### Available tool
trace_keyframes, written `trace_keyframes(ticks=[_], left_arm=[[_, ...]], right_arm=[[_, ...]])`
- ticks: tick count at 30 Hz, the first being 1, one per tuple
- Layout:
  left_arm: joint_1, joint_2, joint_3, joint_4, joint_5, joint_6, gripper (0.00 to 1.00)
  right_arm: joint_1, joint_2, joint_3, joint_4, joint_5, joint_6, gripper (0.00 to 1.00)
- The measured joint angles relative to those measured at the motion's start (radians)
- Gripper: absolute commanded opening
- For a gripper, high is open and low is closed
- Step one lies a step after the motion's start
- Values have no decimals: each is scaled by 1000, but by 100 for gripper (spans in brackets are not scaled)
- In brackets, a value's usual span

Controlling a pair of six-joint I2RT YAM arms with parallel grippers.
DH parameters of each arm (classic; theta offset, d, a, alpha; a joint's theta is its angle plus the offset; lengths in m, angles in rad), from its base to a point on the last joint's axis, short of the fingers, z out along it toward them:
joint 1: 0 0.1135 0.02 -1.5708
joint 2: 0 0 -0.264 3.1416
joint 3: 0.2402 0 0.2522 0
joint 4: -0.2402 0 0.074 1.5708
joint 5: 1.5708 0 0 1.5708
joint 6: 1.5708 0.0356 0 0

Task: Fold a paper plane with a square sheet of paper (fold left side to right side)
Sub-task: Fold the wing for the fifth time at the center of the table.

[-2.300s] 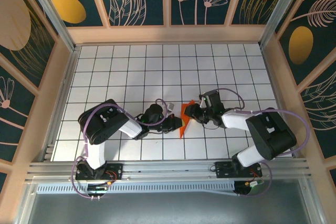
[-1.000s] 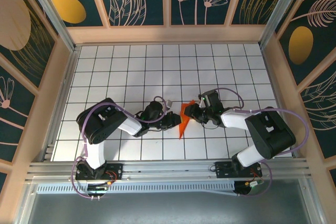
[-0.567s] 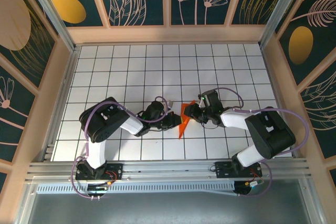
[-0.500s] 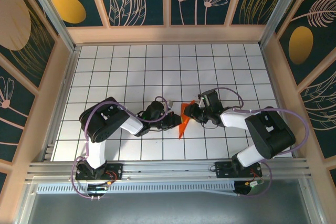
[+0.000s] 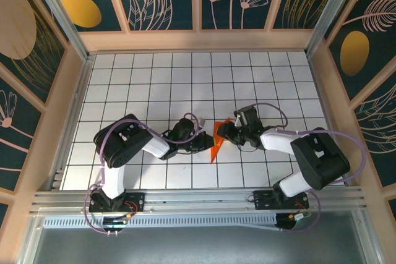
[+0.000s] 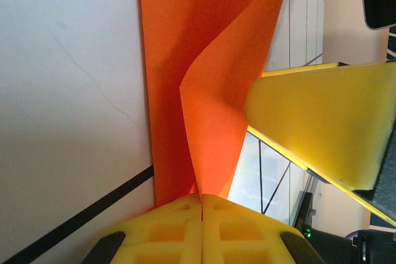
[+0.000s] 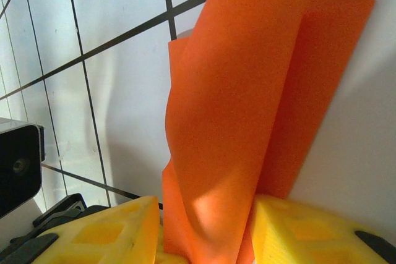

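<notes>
Looks down between the parted yellow fingers (image 7: 105,236) of the right gripper (image 7: 207,239). Finds the square sheet of paper (image 7: 241,97) standing folded in that gap, orange layers rising over the white, black-lined floor (image 7: 117,97). Cannot tell how firmly held

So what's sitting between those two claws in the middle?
The folded orange paper, in the top view; left gripper pinches it, right gripper straddles it.
</notes>
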Motion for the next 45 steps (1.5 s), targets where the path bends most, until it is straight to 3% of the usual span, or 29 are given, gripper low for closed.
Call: trace_keyframes(ticks=[11, 18, 21, 45], left_arm=[[0, 5, 6, -3, 5, 2, 5], [0, 5, 6, -3, 1, 2, 3], [0, 5, 6, -3, -1, 2, 2], [-1, 5, 5, -3, -13, 2, 0]], right_arm=[[-24, -74, 0, -67, 23, -26, 40], [-68, -134, -1, -76, 6, -72, 13], [-68, -121, 0, -67, -12, -80, 6], [-56, 52, 38, -25, -27, -105, 5]])
